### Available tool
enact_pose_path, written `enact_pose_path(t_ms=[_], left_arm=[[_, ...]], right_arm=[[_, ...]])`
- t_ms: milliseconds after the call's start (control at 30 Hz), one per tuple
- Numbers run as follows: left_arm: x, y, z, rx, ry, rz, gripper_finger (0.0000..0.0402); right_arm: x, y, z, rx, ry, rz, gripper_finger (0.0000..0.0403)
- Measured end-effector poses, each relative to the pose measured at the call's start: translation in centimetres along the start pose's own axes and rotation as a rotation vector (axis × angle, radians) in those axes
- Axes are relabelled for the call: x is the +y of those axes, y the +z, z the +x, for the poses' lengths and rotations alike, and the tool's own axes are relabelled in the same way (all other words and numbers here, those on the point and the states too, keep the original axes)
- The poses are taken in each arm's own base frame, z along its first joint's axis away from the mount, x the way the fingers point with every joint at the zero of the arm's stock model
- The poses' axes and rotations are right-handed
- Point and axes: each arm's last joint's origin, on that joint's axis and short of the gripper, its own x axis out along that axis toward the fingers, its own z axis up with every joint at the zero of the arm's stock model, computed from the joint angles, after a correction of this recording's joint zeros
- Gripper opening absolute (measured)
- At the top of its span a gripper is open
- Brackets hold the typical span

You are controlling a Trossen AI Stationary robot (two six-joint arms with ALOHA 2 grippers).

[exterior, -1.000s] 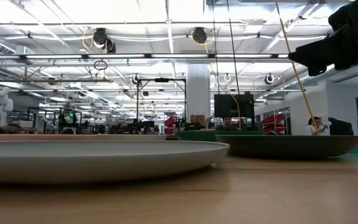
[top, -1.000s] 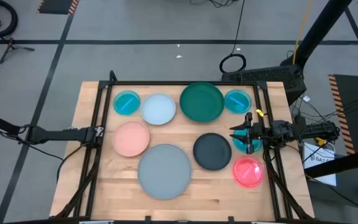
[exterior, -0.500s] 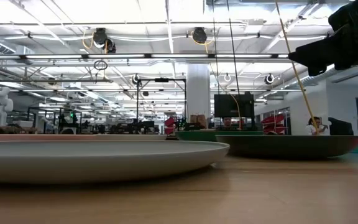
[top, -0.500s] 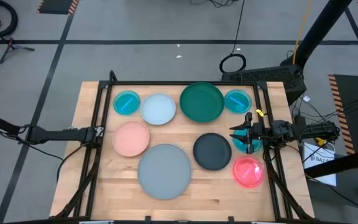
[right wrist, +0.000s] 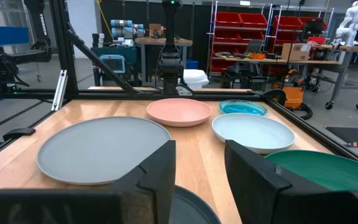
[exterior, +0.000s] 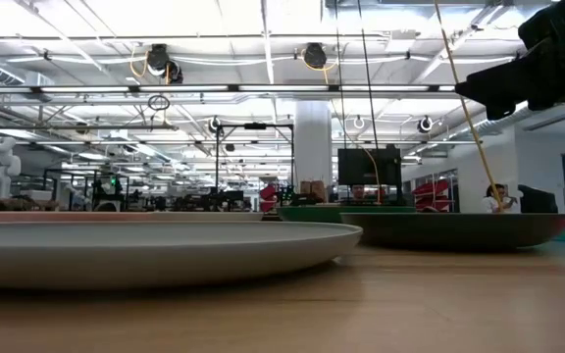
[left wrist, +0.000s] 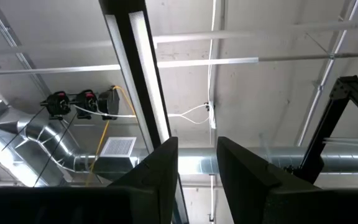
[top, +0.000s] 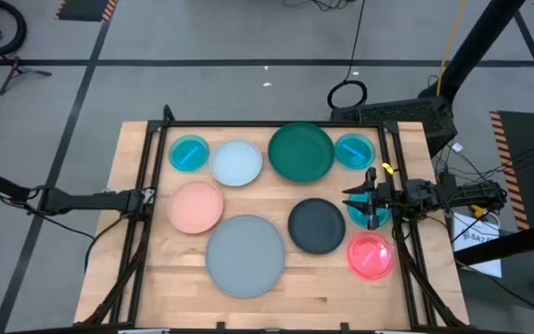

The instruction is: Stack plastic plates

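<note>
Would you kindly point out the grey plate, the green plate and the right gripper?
grey plate (top: 245, 253), high view, centre of its face.
green plate (top: 300, 153), high view, centre of its face.
right gripper (top: 352, 205), high view, midway between its fingertips.

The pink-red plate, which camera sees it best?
The high view: the pink-red plate shows whole from above, near the table's right edge, just past the right gripper. The low view and both wrist views don't show it.

Matt plastic plates (top: 245, 253) on smooth pale wood table (top: 297, 283)
</note>
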Motion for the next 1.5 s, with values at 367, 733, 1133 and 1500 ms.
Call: enact_pose_path(t_ms=[367,733,1133,1500], left_arm=[[0.0,0.0,0.0,-0.001,0.0,0.001,0.0118],[-0.5,-6.4,0.4,0.41,-0.033,-0.031,0.0118],[-2.9,-24.3,0.0,0.689,-0.023,-0.222,0.0118],[-2.8,-33.5,-4.8,0.894,-0.018,-0.341,0.0118]], right_arm=[[-0.3,0.2,0.0,-0.017,-0.107,0.037,0.013],[-0.4,1.6,-0.1,-0.169,-0.1,0.163,0.013],[-0.4,3.0,-0.5,-0.32,-0.096,0.189,0.013],[-0.5,3.9,-0.8,-0.412,-0.096,0.166,0.013]])
